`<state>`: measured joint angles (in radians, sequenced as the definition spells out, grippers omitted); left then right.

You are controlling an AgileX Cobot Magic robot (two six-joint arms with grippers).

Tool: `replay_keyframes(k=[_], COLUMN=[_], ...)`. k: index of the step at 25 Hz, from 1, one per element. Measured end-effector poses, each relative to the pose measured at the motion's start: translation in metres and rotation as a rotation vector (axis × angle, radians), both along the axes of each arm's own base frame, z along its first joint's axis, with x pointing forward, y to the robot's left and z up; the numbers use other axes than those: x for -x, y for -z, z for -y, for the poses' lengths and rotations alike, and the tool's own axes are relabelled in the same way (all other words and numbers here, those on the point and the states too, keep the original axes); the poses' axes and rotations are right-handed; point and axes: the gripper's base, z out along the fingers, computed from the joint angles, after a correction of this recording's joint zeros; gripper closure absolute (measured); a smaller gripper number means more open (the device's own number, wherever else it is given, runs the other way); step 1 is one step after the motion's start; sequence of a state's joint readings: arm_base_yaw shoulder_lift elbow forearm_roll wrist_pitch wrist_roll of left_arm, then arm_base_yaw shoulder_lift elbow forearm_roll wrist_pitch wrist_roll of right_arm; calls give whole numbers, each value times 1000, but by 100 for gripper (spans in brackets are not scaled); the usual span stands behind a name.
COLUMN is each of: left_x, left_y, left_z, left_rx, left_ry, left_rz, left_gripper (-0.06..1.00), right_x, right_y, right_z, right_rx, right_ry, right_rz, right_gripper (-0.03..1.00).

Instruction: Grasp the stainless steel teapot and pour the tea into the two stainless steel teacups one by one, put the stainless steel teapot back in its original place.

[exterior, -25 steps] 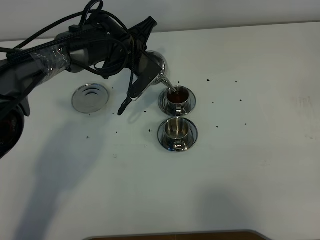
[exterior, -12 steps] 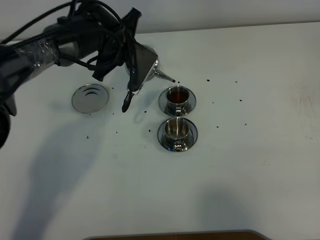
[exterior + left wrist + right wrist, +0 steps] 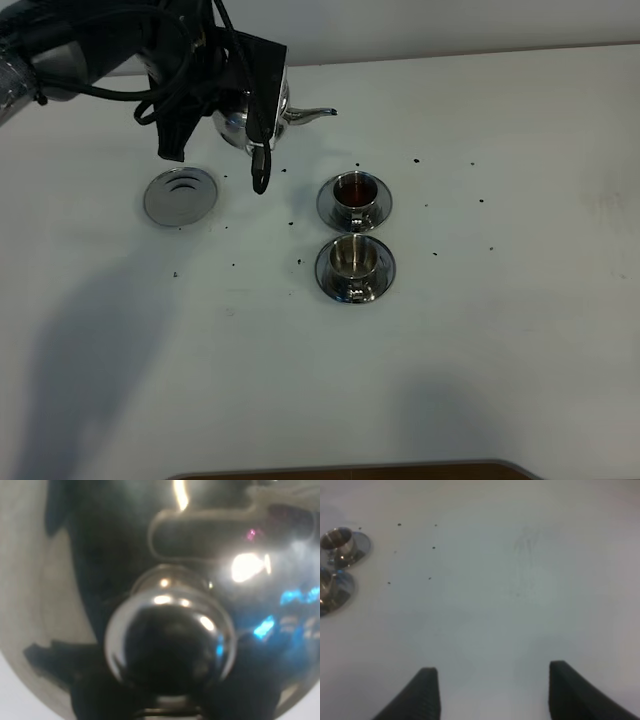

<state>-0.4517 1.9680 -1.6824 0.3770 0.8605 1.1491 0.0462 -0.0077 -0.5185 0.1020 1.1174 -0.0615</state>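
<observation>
Clearly, we see the shiny rounded stainless steel teapot (image 3: 232,126) held off the white table (image 3: 520,330), roughly level, its thin spout pointing right. Its knobbed lid (image 3: 170,640) fills the left wrist view. The left gripper (image 3: 262,125) is clamped on the pot (the handle hides behind black fingers). Near it lies the flat round steel disc (image 3: 180,195). The farther small steel teacup (image 3: 372,194) holds dark reddish-brown tea (image 3: 354,188); the nearer small steel teacup (image 3: 353,260) shows only steel inside. The right gripper (image 3: 492,695) hangs spread, well apart.
</observation>
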Motion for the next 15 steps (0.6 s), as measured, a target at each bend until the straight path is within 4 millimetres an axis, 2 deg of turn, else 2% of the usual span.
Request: replay_keyframes(k=[11, 15], left_x=[26, 25], left_y=[3, 21], left_z=[2, 5], left_rx=[209, 223], left_ry=[-428, -535], left_rz=[-229, -293], left_gripper=[70, 70], right_x=[0, 0], right_y=[0, 0], right_z=[0, 0], right_rx=[0, 0], right_ry=[0, 0], right_rz=[0, 0], right_gripper=[49, 49])
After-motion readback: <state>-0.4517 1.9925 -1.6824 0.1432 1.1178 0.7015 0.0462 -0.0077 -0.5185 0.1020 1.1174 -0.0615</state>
